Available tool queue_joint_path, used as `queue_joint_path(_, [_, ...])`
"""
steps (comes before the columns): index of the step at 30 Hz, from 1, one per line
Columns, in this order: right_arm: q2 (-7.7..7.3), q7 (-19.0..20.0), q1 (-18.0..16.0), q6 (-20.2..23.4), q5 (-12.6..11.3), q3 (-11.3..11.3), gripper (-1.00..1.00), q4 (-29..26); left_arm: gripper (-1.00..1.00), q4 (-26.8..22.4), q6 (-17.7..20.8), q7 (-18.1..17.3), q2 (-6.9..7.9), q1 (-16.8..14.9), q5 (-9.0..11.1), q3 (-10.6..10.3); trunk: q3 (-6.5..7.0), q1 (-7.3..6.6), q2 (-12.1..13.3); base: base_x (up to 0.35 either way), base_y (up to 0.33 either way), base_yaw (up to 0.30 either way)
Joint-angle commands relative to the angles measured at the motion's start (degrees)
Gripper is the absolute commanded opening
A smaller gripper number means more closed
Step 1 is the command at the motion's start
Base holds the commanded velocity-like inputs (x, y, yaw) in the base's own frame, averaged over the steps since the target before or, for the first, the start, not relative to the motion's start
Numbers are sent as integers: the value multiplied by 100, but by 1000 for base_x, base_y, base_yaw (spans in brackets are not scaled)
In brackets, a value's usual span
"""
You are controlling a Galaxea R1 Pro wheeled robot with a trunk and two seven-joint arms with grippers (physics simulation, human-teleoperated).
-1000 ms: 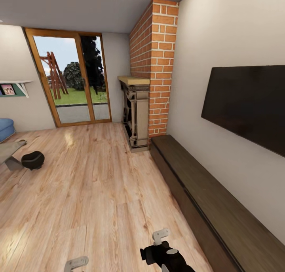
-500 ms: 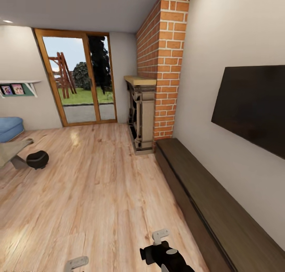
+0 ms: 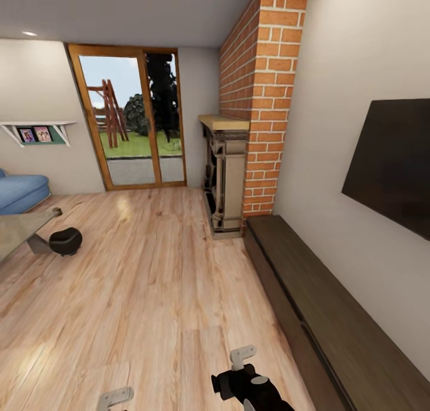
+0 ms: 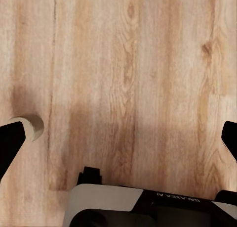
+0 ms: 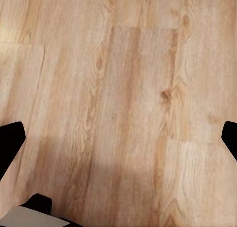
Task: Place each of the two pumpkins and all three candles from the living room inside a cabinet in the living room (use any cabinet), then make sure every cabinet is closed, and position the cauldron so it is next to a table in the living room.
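Note:
The black cauldron [image 3: 65, 241] sits on the wood floor at the left, touching or just beside the leg of a low table [image 3: 18, 232]. Along the right wall runs the long dark-brown cabinet [image 3: 322, 303], its fronts shut. The pumpkins and candles are out of view. My left gripper [image 3: 114, 397] and right gripper [image 3: 242, 357] hang low at the picture's bottom edge. In the wrist views the left gripper [image 4: 121, 138] and the right gripper [image 5: 118, 138] are both open over bare floorboards, holding nothing.
A black TV [image 3: 394, 166] hangs above the cabinet. A red-brick column [image 3: 263, 100] with a fireplace [image 3: 226, 178] stands past the cabinet's far end. A glass door [image 3: 134, 121] is in the back wall, with a blue sofa [image 3: 21, 191] at far left.
The camera has turned left, so the whole room has slid right in the picture and more of the sofa and table shows. Both arms keep their pose.

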Motion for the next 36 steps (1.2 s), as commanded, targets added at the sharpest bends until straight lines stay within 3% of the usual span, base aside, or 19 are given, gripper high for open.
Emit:
queue_joint_path(1, [-4, -55, -6, 18, -60, 17, 100, -9, 100, -9, 31, 17, 1, -2, 60, 2, -8, 3, -6, 173, 47, 5])
queue_joint_path(10, [-16, -57, -6, 18, -65, 12, 100, -5, 100, -8, 43, -6, 1, -2, 64, 19, -8, 3, -6, 47, 13, 1])
queue_joint_path(16, [-40, -54, -6, 16, -84, -35, 100, 27, 100, -2, 38, -5, -5, -2, 53, -7, 100, -129, 235, 4, 1, 0])
queue_joint_path(20, [-103, -51, -6, 24, -141, -172, 100, 118, 100, 41, 66, -5, -9, -17, 51, -17, 172, -216, 395, 0, 0, 0])
queue_joint_path(22, [-114, -50, -6, 27, -152, -361, 100, 146, 100, 68, 100, -5, -37, -59, 44, -29, 208, -260, 476, 0, 0, 0])
queue_joint_path(27, [-111, -56, -6, 54, -168, -652, 100, 184, 100, 396, 297, 20, -98, -502, 20, -77, 297, -370, 676, 0, 0, 0])
queue_joint_path(33, [-136, -45, -6, -141, -166, -697, 100, 246, 100, 1809, 287, 52, -115, -1423, 6, -94, 405, -502, 917, 0, 0, 0])
queue_joint_path(36, [-144, -44, -6, -325, -165, -695, 100, 322, 100, 2232, 28, 53, -115, -1627, 6, -90, 459, -568, 1037, 0, 0, 0])
